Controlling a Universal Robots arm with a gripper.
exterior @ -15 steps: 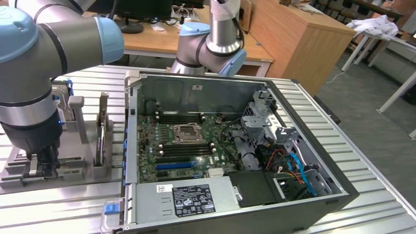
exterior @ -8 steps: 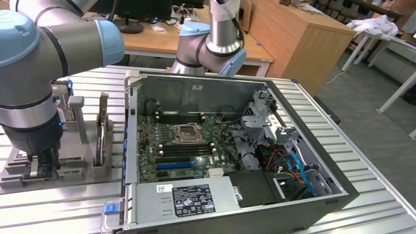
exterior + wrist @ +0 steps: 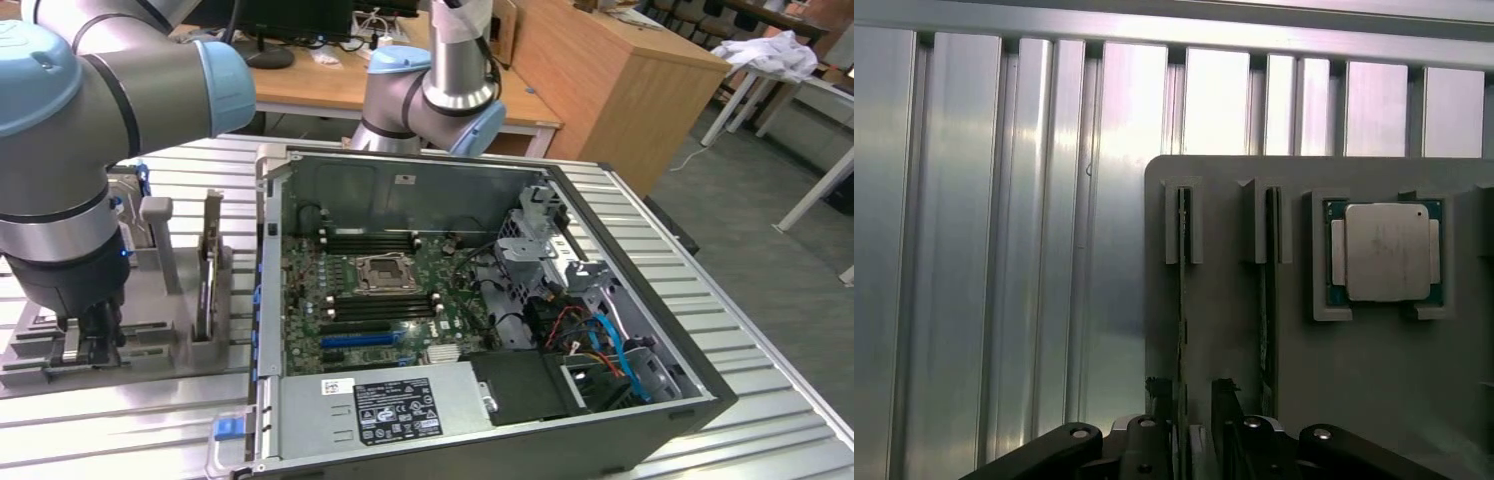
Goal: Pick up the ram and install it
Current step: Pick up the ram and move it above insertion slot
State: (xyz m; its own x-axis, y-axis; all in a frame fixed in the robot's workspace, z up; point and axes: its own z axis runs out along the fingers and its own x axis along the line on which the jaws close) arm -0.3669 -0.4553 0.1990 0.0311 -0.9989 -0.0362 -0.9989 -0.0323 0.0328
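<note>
Closest to us at the exterior view's left looms the grey and pale-blue robot arm. It reaches down to its black two-fingered gripper, which sits low over a flat grey plastic holder plate on the ribbed aluminium table.

From the wrist we see the pincer spread. Its dark fingers stand on either side of the ram, a long thin green circuit-board stick standing on edge in a slotted post of the plate. One finger lies just beside the board and we see a gap between the board and the other, so nothing is pinched. We cannot tell whether the near finger touches it.

Just beside that stick a second thin green memory board stands parallel in its own slot. Beyond it a square silver-capped processor chip lies flat in a pocket of the plate.

Further toward the exterior view's right, the open dark metal computer case lies on its side on the table. We see its green motherboard, the black empty memory slots, the long blue expansion slot and a grey labelled power supply box.
</note>
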